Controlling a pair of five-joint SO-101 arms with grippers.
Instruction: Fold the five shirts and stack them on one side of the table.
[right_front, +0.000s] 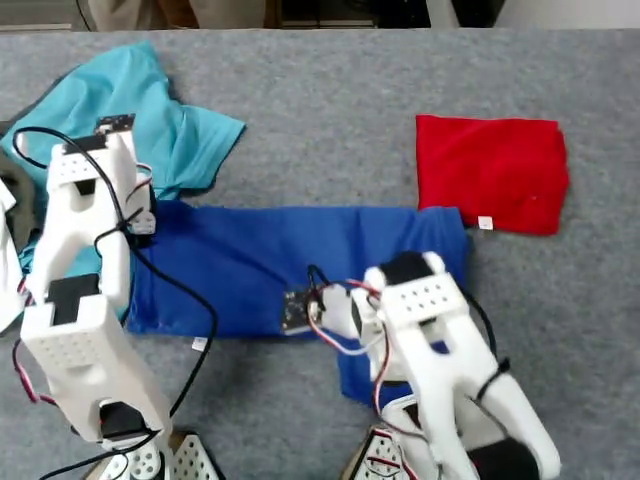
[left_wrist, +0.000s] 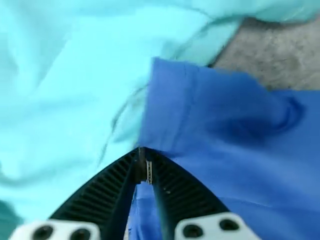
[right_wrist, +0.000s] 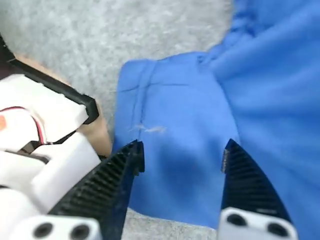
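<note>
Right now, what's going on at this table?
The left claw is shut on an edge of the blue shirt, which lies spread mid-table beside a crumpled teal shirt. The right claw is open over its sleeve. A folded red shirt lies apart.

**One High Camera, Two Wrist Cameras**

The counter (right_front: 560, 300) is looked down upon from a fixed camera set high on the arms' side, so both arms are seen from above and behind. The left wrist camera is carried just behind the left jaws and aimed along them, very close to the cloth where the blue shirt (left_wrist: 240, 165) meets the turquoise shirt (left_wrist: 60, 100). The right wrist camera is set likewise behind the right jaws, near that shirt's edge. The blue shirt is shared by all three views.
</note>
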